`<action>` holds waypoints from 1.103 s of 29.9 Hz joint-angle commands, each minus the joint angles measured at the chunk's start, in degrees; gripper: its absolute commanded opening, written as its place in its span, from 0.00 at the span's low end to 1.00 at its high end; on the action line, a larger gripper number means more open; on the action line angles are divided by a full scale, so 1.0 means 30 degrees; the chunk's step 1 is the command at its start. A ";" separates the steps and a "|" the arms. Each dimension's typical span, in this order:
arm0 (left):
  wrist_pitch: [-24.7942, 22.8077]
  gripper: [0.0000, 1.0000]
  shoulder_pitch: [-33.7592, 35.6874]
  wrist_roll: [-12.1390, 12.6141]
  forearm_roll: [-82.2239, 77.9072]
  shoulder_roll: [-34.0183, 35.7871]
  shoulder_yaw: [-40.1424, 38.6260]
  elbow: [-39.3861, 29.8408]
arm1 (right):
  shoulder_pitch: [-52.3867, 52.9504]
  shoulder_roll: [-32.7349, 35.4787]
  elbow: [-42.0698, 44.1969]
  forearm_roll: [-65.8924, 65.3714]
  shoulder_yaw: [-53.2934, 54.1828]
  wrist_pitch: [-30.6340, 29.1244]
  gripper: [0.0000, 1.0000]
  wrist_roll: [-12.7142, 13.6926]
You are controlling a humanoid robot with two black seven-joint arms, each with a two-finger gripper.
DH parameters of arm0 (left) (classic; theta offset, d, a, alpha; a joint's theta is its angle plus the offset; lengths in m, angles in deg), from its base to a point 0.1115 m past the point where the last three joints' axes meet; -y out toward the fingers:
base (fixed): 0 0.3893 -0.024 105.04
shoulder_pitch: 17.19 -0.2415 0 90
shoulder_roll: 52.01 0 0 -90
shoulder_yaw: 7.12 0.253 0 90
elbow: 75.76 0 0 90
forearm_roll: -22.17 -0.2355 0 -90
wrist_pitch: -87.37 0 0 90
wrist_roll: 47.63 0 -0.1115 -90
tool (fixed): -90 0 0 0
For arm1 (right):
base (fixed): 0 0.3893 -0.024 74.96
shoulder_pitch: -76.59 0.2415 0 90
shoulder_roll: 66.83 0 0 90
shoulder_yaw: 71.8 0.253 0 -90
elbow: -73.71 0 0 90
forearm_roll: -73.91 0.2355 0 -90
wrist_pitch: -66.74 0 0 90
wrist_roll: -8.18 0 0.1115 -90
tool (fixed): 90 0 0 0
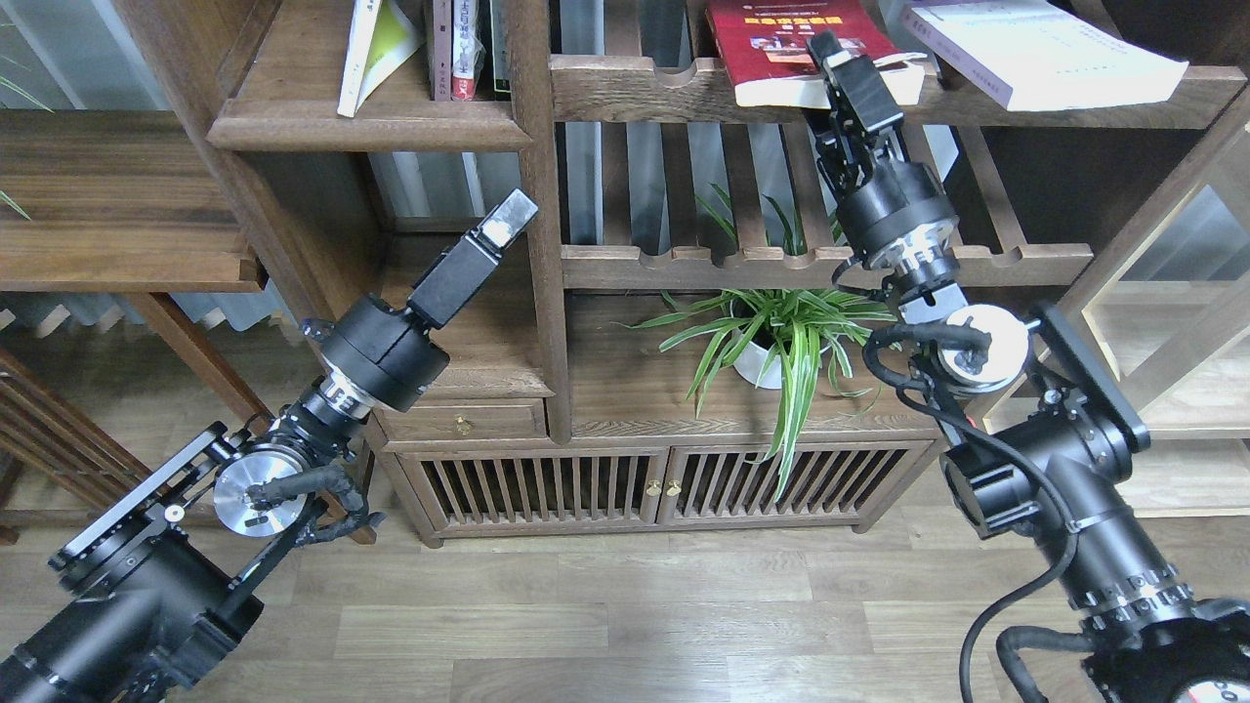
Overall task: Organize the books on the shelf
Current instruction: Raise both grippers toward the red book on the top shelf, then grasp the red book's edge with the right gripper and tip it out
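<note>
The yellow-green book [374, 44] leans upright on the solid dark-brown shelf [371, 129] at top left, next to thin volumes. The red book [771, 44] and the white book [1040, 49] lie flat on the upper slatted rack at right. My right gripper [830, 51] is raised to the red book's front edge near its right corner. Its fingers are dark and overlap, so I cannot tell their gap or whether they touch the book. My left gripper [510, 217] is below the shelf, beside the centre post, holding nothing that I can see. It is seen side-on.
A vertical post [542, 244] stands just right of my left gripper. A second slatted rack [723, 264] runs under my right wrist. A potted spider plant [771, 342] sits on the cabinet top below it. A drawer and slatted cabinet doors [547, 483] are beneath.
</note>
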 commanded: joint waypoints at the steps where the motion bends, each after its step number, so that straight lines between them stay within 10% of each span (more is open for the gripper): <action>1: 0.0000 0.99 0.0000 0.0000 0.0000 0.0000 -0.0001 0.0002 | 0.0237 -0.0009 0.0025 0.0003 -0.0002 0.0458 0.87 -0.0002; 15: 0.0000 0.99 0.0000 0.0030 0.0000 0.0030 -0.0001 0.0119 | 0.0588 -0.0038 0.0054 0.0032 -0.0031 0.2276 0.81 0.0027; 33: 0.0000 0.99 0.0000 0.0030 0.0000 0.0030 -0.0030 0.0236 | 0.0677 -0.0009 0.0142 0.0061 0.0057 0.1750 0.41 0.0174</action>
